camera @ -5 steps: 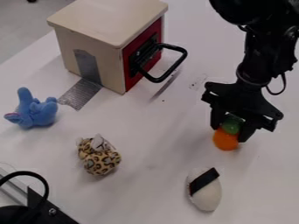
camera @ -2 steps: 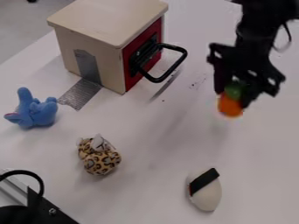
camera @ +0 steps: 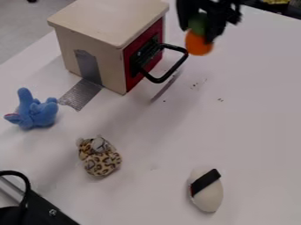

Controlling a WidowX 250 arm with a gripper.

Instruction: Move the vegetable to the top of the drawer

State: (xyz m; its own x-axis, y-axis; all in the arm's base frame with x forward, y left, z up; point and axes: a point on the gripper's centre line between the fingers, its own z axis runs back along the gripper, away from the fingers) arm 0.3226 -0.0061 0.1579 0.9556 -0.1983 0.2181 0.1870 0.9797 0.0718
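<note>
Up at the top of the camera view, right of the drawer box, my gripper (camera: 203, 27) is shut on the vegetable (camera: 199, 42), an orange piece with a green top. The orange end hangs below the gripper, raised off the table and close to the upper right of the black handle. The wooden drawer (camera: 108, 19) has a flat beige top with nothing on it, a red front and a black loop handle facing right.
On the white table (camera: 247, 127) are a blue plush toy (camera: 36, 110) at left, a leopard-print plush (camera: 100, 157) at lower middle, and a white egg-shaped piece with a black band (camera: 207, 195) at lower right. Black equipment (camera: 44, 210) occupies the lower left corner.
From the right side of the table, my gripper has moved up and left in the view with the vegetable in it, rising off the table toward the drawer. The black equipment at lower left shifted slightly.
</note>
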